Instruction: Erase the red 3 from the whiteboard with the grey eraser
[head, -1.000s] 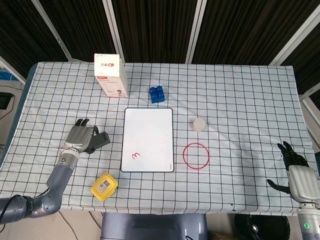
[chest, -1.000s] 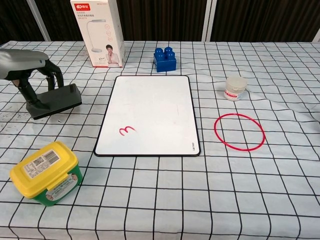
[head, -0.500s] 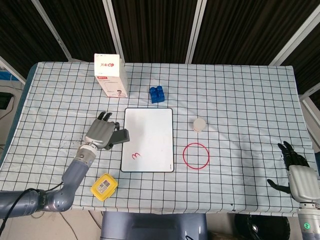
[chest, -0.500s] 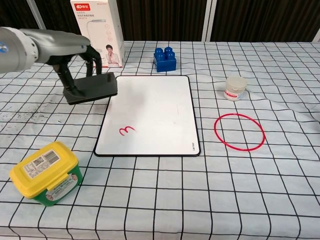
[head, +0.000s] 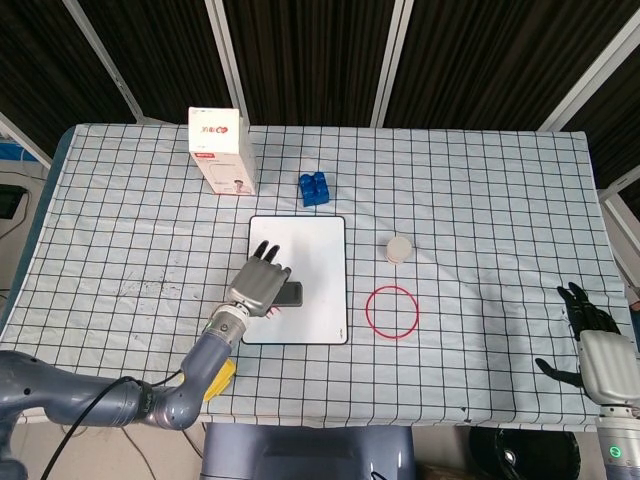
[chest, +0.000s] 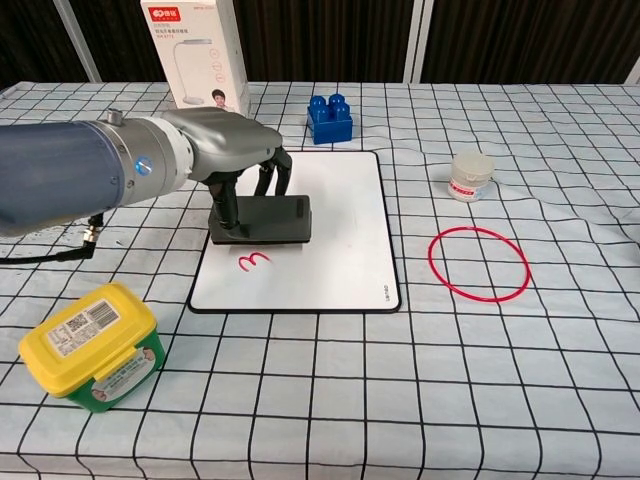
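Observation:
The whiteboard (head: 310, 250) (chest: 340, 200) lies flat in the middle of the checked tablecloth. A small red 3 (chest: 254, 261) is drawn near its lower left corner; in the head view my left hand partly covers it. My left hand (head: 260, 286) (chest: 225, 145) grips the grey eraser (chest: 262, 219) (head: 291, 295) from above, over the board's left half, just beyond the 3. Whether the eraser touches the board I cannot tell. My right hand (head: 590, 338) rests at the table's far right edge, fingers spread, holding nothing.
A yellow-lidded tub (chest: 90, 345) sits at the front left. A white product box (head: 222, 150) and a blue brick (head: 315, 188) stand behind the board. Right of the board are a small white jar (chest: 471, 176) and a red ring (chest: 478, 263).
My left hand has carried the eraser rightwards from the cloth beside the board to a spot over the board's left half, just above the red 3. The right hand has stayed put.

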